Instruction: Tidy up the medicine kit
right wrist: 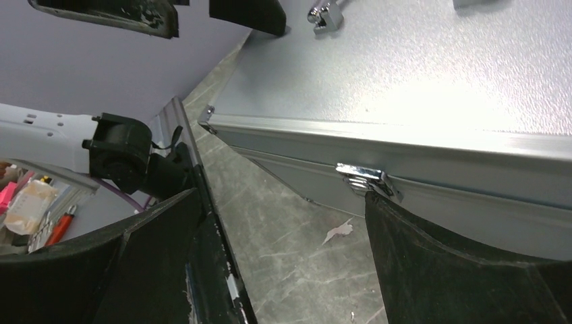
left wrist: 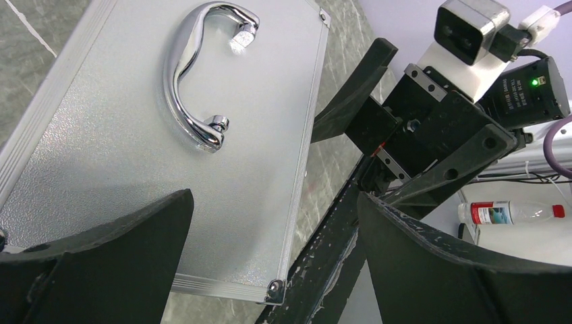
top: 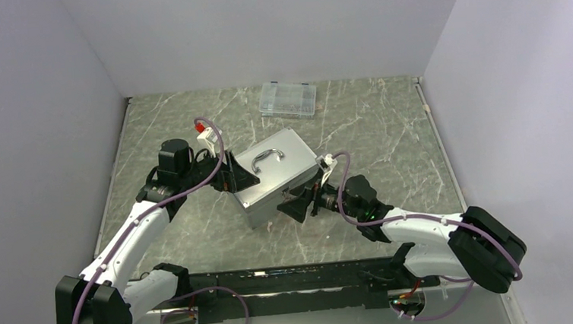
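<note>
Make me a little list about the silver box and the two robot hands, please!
box: medicine kit, grey metal, lid shut, turned at an angle
handle: curved, shiny, on the lid, nothing touching it
left gripper: open, beside the kit's left side
right gripper: open, at the kit's front side, near the latch
far back: clear plastic case, closed and flat

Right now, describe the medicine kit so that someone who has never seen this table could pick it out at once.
On the grey marbled table, look at the middle, not the far edge. There sits the medicine kit, a grey metal rectangular box. Its curved silver handle on the lid sets it apart from the flat clear plastic compartment case behind it.
</note>
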Controlling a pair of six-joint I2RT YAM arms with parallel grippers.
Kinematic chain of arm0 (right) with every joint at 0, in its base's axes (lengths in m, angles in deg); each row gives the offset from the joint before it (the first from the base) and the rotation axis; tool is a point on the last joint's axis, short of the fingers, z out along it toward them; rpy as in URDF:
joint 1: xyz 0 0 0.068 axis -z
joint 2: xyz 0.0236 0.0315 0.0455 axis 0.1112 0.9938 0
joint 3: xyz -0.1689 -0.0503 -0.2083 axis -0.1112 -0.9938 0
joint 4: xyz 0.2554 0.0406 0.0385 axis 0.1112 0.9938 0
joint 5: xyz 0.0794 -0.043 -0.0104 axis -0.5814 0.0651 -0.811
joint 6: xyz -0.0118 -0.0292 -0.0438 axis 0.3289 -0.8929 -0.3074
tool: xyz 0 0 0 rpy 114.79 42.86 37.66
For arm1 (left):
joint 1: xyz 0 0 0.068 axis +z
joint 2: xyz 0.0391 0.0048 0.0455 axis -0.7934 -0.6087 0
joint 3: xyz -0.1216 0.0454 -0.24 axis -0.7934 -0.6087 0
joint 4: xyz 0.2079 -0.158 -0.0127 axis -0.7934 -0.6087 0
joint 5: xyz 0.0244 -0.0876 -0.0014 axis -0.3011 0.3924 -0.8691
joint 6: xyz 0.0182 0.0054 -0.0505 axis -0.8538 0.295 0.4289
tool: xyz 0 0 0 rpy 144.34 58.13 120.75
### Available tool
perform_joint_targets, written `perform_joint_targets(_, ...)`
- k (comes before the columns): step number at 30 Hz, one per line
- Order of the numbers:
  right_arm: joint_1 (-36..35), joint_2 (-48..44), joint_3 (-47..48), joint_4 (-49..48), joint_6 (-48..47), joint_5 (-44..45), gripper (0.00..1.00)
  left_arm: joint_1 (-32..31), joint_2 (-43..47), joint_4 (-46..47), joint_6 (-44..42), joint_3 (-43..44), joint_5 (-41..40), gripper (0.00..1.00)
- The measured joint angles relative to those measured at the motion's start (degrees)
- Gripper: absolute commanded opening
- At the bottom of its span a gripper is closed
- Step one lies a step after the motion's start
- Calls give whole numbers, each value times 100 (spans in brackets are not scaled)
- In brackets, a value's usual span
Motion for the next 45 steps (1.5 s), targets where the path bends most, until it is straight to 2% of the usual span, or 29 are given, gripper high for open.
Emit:
perform_joint_targets(37,-105,289,396,-74,-2,-42,95,0,0,2,-2,-2,0,99)
perform_joint_targets(45,-103,-96,376,42,-11,57,95,0,0,92,-2,-50,22,99)
